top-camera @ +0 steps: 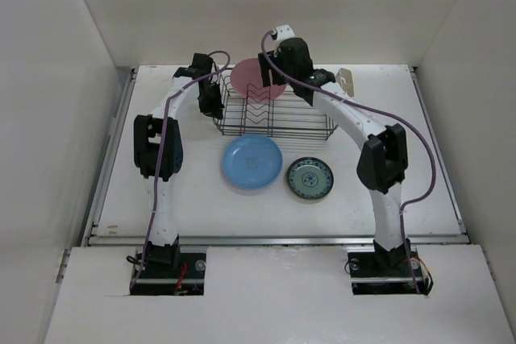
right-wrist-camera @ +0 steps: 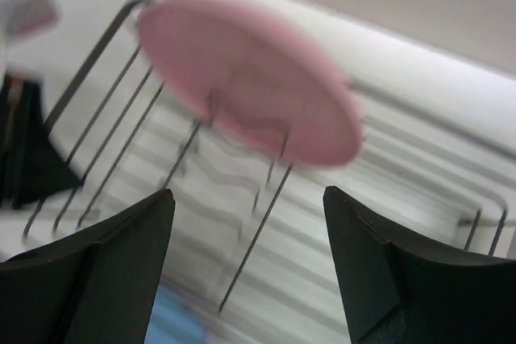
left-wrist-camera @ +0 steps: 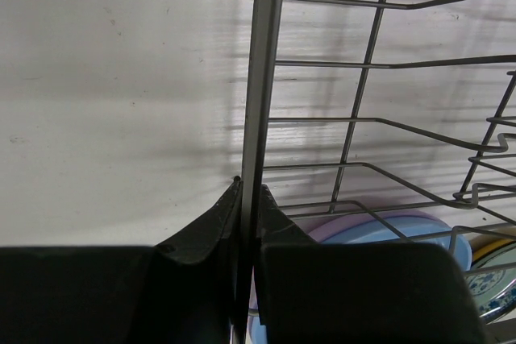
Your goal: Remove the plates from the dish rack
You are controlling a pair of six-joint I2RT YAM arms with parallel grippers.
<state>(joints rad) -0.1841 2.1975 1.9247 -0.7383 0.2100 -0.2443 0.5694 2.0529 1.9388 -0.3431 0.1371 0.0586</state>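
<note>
The dark wire dish rack stands at the middle back of the table. A pink plate stands upright in its far end; in the right wrist view the plate is blurred, among the prongs. My right gripper hangs just above and beside the pink plate, open and empty. My left gripper is shut on the rack's left rim bar, its tips either side of it. A blue plate and a teal patterned plate lie on the table in front of the rack.
Through the rack wires the left wrist view shows a lavender rim under the blue plate, and a golden-yellow rim beside the teal plate. The beige cutlery holder sits at the rack's far right. White walls enclose the table.
</note>
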